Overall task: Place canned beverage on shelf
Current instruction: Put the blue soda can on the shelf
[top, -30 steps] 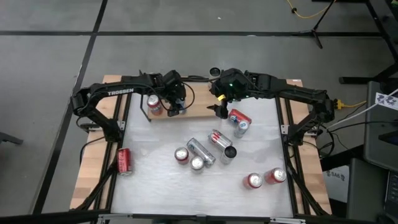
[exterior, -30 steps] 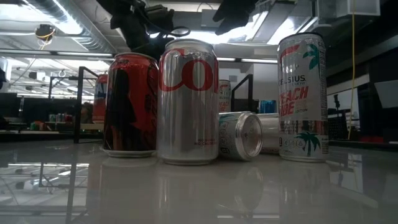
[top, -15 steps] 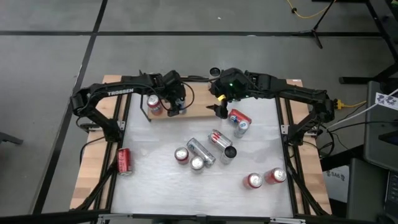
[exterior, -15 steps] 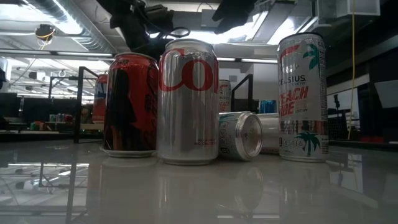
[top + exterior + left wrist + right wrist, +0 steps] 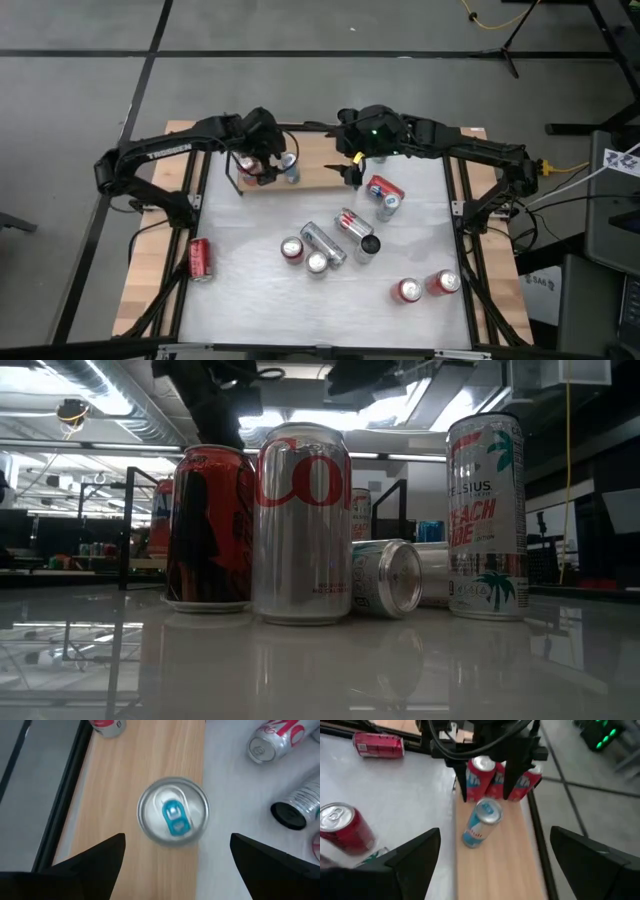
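The shelf (image 5: 322, 172), a light wooden board with black rails, lies along the table's far side. A slim silver can with a blue tab (image 5: 173, 811) stands upright on its base on the board (image 5: 125, 780), also seen as the can (image 5: 290, 166). My left gripper (image 5: 270, 155) hangs above it, open, its fingers (image 5: 462, 785) on either side of the can's top and clear of it. Red cans (image 5: 480, 775) stand behind on the shelf's left end. My right gripper (image 5: 352, 172) hovers open over the shelf's right end, holding nothing.
Several cans stand or lie on the white tabletop: a red one (image 5: 385, 192) lying near my right gripper, a silver cluster (image 5: 322, 242) in the middle, two red ones (image 5: 425, 287) at the near right, one red can (image 5: 200, 258) on the left rail. Bare board (image 5: 505, 865) lies right of the slim can.
My left gripper has risen and drawn back toward the table's left and far side, off the slim silver can, which now shows uncovered and upright on the shelf. The cans on the table have kept still.
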Motion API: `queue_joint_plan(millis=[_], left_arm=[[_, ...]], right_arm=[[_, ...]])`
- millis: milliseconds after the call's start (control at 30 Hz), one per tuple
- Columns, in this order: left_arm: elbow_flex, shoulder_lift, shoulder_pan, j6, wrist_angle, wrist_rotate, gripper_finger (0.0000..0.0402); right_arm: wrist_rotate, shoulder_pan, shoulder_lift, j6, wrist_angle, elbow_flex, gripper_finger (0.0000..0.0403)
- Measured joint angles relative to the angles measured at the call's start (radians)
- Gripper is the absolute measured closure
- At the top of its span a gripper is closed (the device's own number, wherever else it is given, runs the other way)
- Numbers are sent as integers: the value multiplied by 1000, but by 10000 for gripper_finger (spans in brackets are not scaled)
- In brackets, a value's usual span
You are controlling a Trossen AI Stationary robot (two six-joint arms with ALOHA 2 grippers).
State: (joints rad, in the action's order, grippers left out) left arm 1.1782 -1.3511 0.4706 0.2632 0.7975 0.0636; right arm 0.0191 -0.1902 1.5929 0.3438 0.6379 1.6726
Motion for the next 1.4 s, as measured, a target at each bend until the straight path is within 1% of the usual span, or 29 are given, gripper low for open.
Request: queue_joint_plan(millis=[167, 233, 333, 467, 600, 900, 1133, 1233, 1400], left_arm=[[0, 63, 0, -10, 70, -1, 49], [0, 85, 0, -36, 101, -1, 49], [0, 122, 0, -75, 159, 0, 49], [0, 158, -2, -115, 214, 4, 49], [0, 181, -14, -133, 222, 4, 49], [0, 189, -45, -134, 220, 6, 49], [0, 188, -54, -182, 219, 5, 49], [0, 188, -54, -195, 219, 5, 49], [0, 188, -54, -208, 210, 5, 49]], right_arm=[[3, 0, 11, 33, -91, 0, 36], [36, -5, 28, 38, -129, 0, 36], [113, -16, 64, 64, -182, 0, 36], [158, -35, 125, 103, -251, 0, 36], [170, -54, 189, 139, -302, 0, 36], [310, -113, 316, 162, -363, 0, 36], [466, -165, 382, 153, -440, 0, 36], [471, -167, 403, 126, -462, 0, 36], [471, -164, 431, 126, -472, 0, 36]])
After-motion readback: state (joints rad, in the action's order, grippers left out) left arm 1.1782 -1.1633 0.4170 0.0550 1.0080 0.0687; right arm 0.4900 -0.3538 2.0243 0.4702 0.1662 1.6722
